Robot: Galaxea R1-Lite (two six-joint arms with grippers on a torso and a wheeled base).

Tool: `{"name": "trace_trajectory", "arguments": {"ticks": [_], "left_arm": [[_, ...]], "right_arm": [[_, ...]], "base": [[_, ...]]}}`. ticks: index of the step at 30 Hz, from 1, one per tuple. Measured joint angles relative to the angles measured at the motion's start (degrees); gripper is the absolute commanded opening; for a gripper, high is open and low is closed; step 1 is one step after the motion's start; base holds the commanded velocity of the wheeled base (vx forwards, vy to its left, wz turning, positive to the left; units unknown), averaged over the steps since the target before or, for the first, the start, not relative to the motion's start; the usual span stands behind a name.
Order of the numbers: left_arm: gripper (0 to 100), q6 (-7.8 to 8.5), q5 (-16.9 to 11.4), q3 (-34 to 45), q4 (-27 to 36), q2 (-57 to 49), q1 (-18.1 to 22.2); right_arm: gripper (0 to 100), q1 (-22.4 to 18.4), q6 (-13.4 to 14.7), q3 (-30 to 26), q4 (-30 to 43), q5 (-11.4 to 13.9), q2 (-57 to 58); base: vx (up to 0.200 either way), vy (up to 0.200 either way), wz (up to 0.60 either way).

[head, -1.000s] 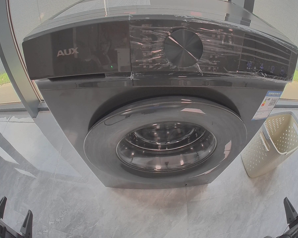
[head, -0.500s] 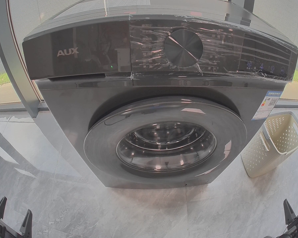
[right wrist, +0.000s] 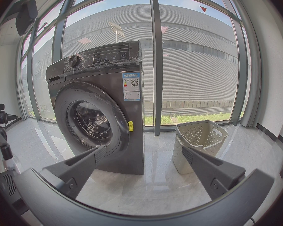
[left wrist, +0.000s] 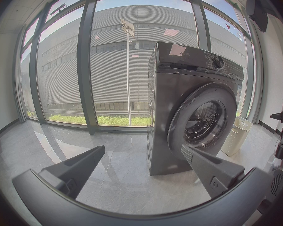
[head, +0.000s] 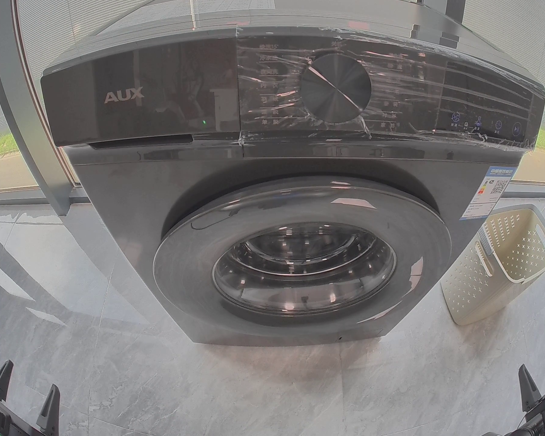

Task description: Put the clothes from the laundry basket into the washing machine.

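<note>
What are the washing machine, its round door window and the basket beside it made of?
Washing machine: probably grey painted metal, satin sheen with soft reflections; wrinkled clear film covers its control panel.
Door window: glass or clear plastic, glossy; the drum shows through.
Basket: cream plastic, matt, moulded with rows of small holes.

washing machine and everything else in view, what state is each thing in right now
washing machine door, shut
laundry basket, upright on the floor, no clothes visible inside
left gripper, open, holding nothing
right gripper, open, holding nothing
</note>
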State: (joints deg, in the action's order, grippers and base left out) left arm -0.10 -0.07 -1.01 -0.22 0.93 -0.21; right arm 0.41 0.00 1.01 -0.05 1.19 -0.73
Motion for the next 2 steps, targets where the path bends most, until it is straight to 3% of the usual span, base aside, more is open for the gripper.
{"name": "trace_trajectory", "arguments": {"ticks": [2], "left_arm": [[100,0.0,0.0,0.0,0.0,0.0,0.0]], "right_arm": [[100,0.0,0.0,0.0,0.0,0.0,0.0]], "base": [[0.0,0.0,0.0]]}}
